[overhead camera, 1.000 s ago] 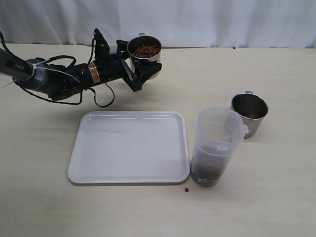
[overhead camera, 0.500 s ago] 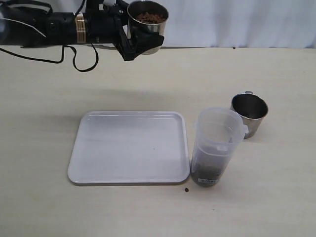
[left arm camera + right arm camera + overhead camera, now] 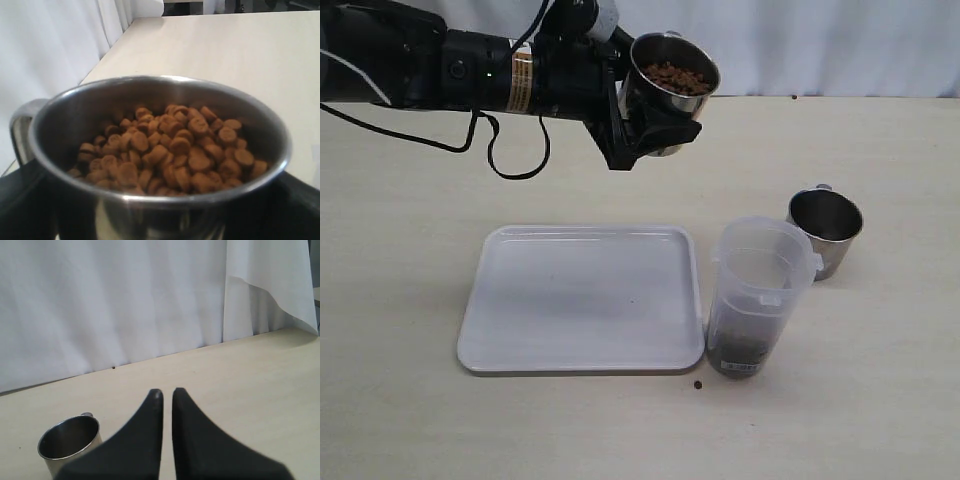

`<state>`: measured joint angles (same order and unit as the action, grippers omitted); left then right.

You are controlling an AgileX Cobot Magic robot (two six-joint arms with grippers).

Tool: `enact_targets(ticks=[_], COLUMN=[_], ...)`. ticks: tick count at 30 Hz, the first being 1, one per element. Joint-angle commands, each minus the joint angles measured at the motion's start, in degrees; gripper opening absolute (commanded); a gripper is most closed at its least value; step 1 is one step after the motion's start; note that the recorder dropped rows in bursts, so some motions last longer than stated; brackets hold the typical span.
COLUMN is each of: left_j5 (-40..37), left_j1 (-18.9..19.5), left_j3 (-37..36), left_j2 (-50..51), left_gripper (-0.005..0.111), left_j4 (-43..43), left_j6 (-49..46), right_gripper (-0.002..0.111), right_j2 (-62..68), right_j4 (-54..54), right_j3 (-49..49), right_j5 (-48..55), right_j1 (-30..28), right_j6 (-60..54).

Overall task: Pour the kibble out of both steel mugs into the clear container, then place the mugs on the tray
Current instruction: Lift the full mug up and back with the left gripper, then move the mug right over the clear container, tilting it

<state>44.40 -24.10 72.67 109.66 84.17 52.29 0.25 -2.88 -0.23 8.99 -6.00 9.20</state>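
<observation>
Nearest me, a single stray pellet (image 3: 698, 385) lies on the bench (image 3: 400, 420), just off the near right corner of the tray (image 3: 520, 330), which lies flat and white. Just beside the tray's right edge stands the clear container (image 3: 760, 270), upright, with a dark layer of kibble (image 3: 738, 348) in its bottom; whether it touches the tray I cannot tell. A little farther back and to the right, a steel mug (image 3: 825, 232) stands upright close to the container, its inside looking empty. The right jaws, seen only from their own camera, are pressed nearly together on nothing, up off the bench near that mug. Farther back, the left arm (image 3: 450, 70) reaches in from the left. The left jaws stand wide around the second steel mug (image 3: 672, 95), holding it in the air beyond the tray's far right corner, mouth up and well filled with pellets. A white curtain (image 3: 820, 40) hangs along the far edge.
</observation>
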Motion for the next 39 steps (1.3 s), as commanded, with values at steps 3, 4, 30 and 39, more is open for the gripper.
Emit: enact_targets(ticks=[3,4,30,39], left_j5=[-6.43,-6.32,-24.75,-25.33], left_j1=[-5.22,-5.79,-15.77,-16.95], left_j3=[-2.92,-3.51,-16.69,-16.58], left_j2=[-5.49,-5.75,-13.64,-13.64], left_gripper=[0.0,0.0,0.0,0.0], left_j4=[-0.73,-0.86,-10.38,-10.83], left_j6=[-0.04,-0.04,-14.53,-15.34], right_gripper=[0.005,0.005,0.005,0.005], right_j2=[-0.25,-0.25,-0.25,-0.25], right_j4=[0.15,0.15,0.15,0.15], right_j3=[0.23,0.23,0.23,0.23], right_j5=[0.27,0.27,0.27,0.27], right_j1=[0.08,0.08,0.08,0.08], right_j6=[-0.05,-0.05,-0.05,-0.05])
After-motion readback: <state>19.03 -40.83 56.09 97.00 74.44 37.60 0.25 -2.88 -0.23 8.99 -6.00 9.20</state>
